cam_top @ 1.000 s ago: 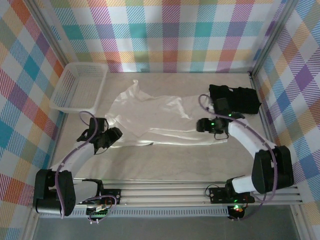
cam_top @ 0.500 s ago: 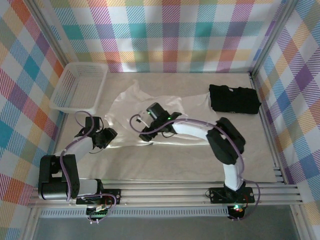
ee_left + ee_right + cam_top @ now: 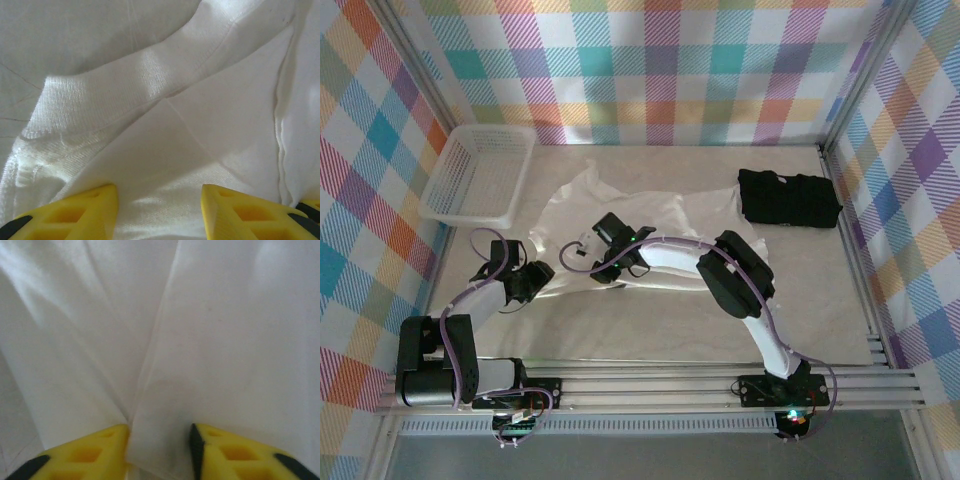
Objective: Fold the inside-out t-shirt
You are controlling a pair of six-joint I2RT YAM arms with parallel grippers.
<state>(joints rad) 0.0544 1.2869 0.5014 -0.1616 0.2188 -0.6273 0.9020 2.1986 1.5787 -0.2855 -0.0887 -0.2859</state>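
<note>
Inside-out t-shirt (image 3: 670,212) lies crumpled mid-table, between the white basket (image 3: 480,172) and the black folded garment (image 3: 788,198). The right gripper (image 3: 592,258), reaching across it, is closing on a fold of its cloth. The left gripper (image 3: 538,277) sits at its near-left edge, cloth between its fingers; whether they clamp it is unclear.

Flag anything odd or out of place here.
Nothing spilled or damaged. The t-shirt lies rumpled rather than flat, with one flap poking toward the back left. The right gripper reaches far across onto its left part, close to the left gripper.
</note>
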